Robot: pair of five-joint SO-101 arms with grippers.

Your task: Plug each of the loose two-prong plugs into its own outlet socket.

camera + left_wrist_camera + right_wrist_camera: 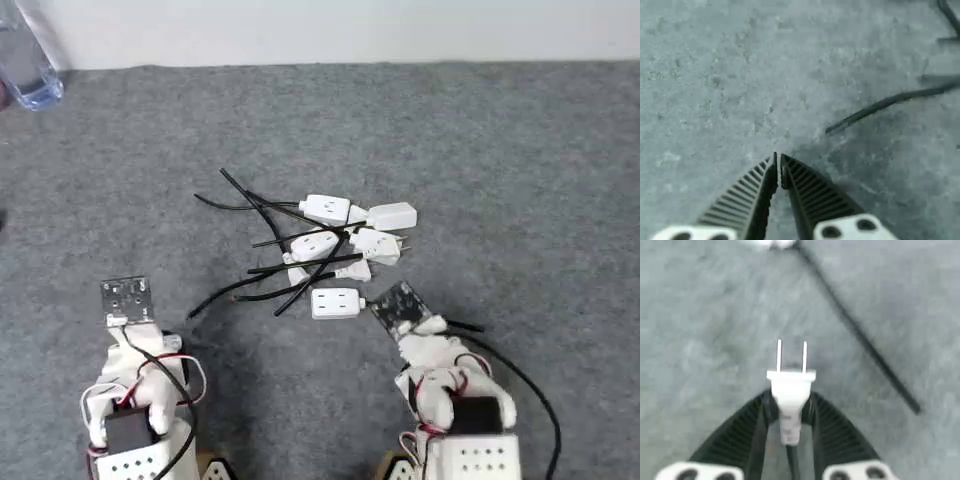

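Observation:
A heap of white outlet sockets and two-prong plugs with black cords lies mid-table. One socket (337,302) lies nearest the front, with others (325,208) (313,245) and loose plugs (392,215) (378,245) behind it. My right gripper (398,305) hovers just right of the front socket. It is shut on a white two-prong plug (790,385), prongs pointing away from the fingers. My left gripper (778,162) is shut with nothing in it, low over bare carpet at the front left (127,298).
Grey carpet (520,180) covers the table. A black cord (860,335) crosses the ground ahead of the held plug, and another cord end (880,105) lies beside the left gripper. A clear bottle (25,60) stands at the far left corner.

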